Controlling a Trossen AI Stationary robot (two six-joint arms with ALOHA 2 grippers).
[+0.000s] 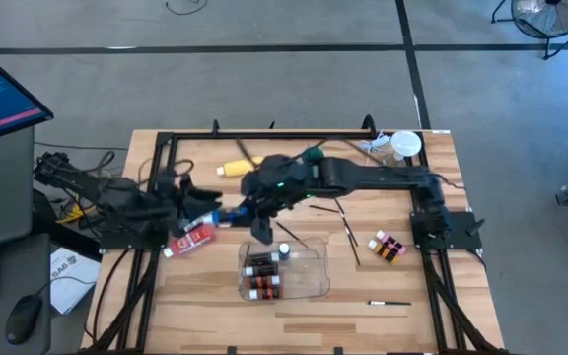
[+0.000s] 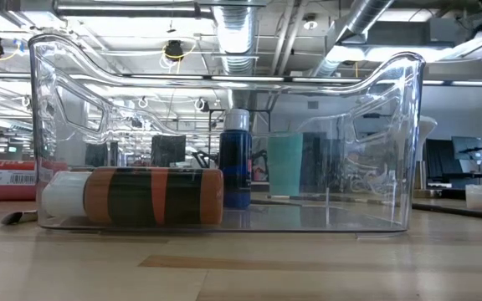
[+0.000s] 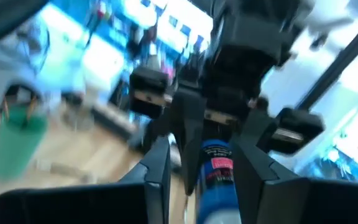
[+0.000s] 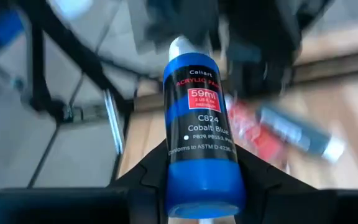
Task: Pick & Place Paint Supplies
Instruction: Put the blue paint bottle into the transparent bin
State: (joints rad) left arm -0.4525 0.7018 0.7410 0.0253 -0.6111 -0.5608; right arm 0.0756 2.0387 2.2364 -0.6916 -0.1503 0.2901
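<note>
Step in hand: handover of the blue paint tube (image 4: 201, 130) between my two pincers, above the surface just behind the clear tray (image 1: 316, 279).

Right pincer (image 4: 201, 186): clenched on the tube's lower body; label reads cobalt blue, cap end pointing away from my wrist. In the high view this arm reaches across from the right side of the surface to a spot just behind the tray.

Left pincer (image 3: 201, 171): fingers stand either side of the same blue tube (image 3: 215, 180). I cannot tell whether they press on it or have let go.

Tray contents so far: small brown bottles with white caps (image 1: 262, 275) lying inside; one seen side-on in the low view (image 2: 136, 196).

Still outside the tray: red paint tube (image 1: 193, 238) to its left, yellow bottle (image 1: 235, 169) well behind it, thin brushes (image 1: 349, 237) to its right, another set of small bottles (image 1: 387, 246) further right. Teal cup (image 1: 313, 154) stands behind the arms.

Judgement: task partly done. Next move calls for the left pincer to clear the tube fully, then for me to carry it with the right arm over the tray's open space and lower it before releasing. Risk: tube tugged askew if both pincers grip during separation.
</note>
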